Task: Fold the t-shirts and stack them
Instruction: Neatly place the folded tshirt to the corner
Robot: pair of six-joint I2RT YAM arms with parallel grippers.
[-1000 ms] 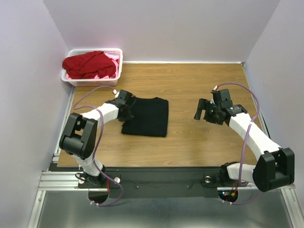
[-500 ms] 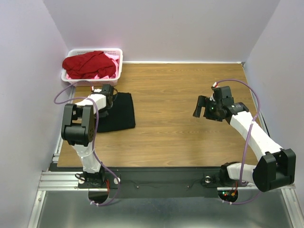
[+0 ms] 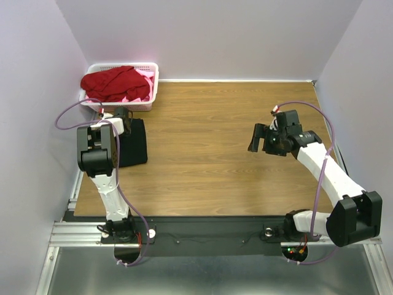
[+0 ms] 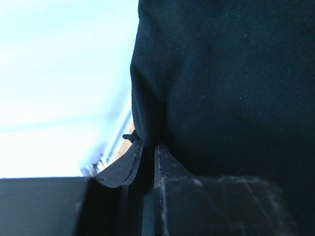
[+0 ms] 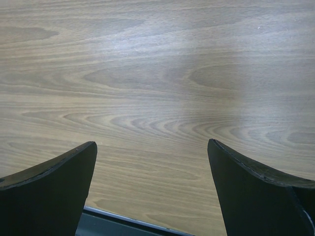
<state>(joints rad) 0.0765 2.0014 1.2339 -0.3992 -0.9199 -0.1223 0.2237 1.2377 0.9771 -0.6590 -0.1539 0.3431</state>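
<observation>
Presently, the task is standing partway through. One black t-shirt [image 3: 134, 146] is lying folded into a compact rectangle at the left edge of the table [image 3: 215, 141], just in front of the white basket [image 3: 155, 86]. The red t-shirt [image 3: 115, 83] and the pink t-shirt [image 3: 145, 75] are sitting crumpled in that basket, not yet folded, so no stack is forming yet. The left gripper [image 3: 123, 120] is pinching the far-left corner of the black t-shirt. In the left wrist view its fingers [image 4: 118, 169] are standing nearly together, with a fold of dark cloth passing down between them and the rest of the garment spreading up and to the right. The right gripper [image 5: 152, 191] is hanging with jaws spread wide over bare wood on the right side, well apart from every shirt and holding nothing.
</observation>
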